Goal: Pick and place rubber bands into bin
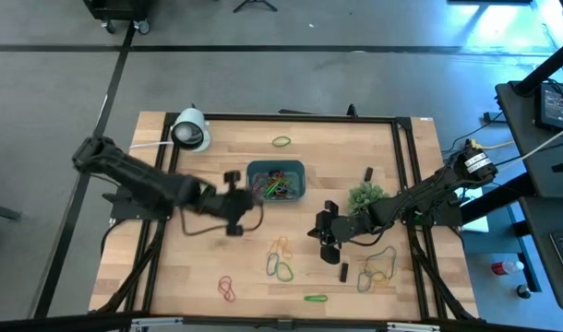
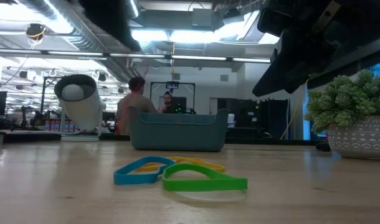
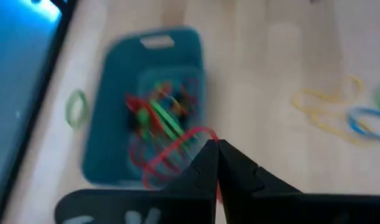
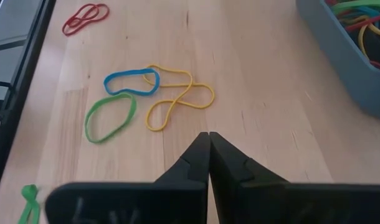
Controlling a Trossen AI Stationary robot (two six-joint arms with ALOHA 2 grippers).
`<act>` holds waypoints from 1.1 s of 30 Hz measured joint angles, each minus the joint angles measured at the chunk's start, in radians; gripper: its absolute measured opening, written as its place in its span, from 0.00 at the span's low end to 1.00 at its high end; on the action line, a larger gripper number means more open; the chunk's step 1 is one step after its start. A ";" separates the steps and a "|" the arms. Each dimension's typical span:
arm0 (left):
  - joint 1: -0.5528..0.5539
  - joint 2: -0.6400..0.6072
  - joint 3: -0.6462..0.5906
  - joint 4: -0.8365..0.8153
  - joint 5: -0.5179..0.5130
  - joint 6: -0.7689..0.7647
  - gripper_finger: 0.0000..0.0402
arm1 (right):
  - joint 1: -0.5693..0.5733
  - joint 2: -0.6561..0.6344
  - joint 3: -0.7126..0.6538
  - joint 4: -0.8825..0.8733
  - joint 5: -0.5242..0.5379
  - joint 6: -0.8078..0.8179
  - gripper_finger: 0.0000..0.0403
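The blue-teal bin [image 1: 276,180] stands mid-table with several rubber bands in it [image 3: 159,109]. My left gripper [image 3: 215,149] hovers just left of the bin [image 1: 245,199], shut on a red rubber band [image 3: 177,152]. Loose bands lie on the wood: a blue [image 4: 132,81], a green [image 4: 110,117] and a yellow one [image 4: 177,96] in a cluster, and a red one [image 4: 85,17] farther off. My right gripper [image 4: 209,138] stays shut and holds nothing, right of that cluster [image 1: 324,240]. My left gripper pinches the red rubber band [image 3: 205,135] between its two fingertips, coming slanting down from the table's left. The band is lifted clear of the table. Its loop trails slack from the fingertips, in front of the bin's near wall.
A white dome-shaped object [image 1: 191,131] stands at the far left and a spiky green plant [image 1: 365,195] right of the bin. More bands lie at the far side [image 1: 281,141], near the front edge [image 1: 316,298] and at the near right [image 1: 378,267]. A small black block [image 1: 343,272] lies nearby.
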 joint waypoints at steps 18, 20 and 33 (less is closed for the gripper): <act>0.506 0.222 0.015 0.250 0.362 0.321 0.01 | 0.000 0.000 0.000 0.004 0.001 -0.023 0.02; 0.512 0.267 0.015 0.259 0.381 0.313 0.01 | 0.000 0.000 0.000 0.005 0.001 -0.023 0.02; 0.514 0.307 0.015 0.251 0.402 0.285 0.28 | 0.000 0.000 0.000 0.007 0.001 -0.023 0.02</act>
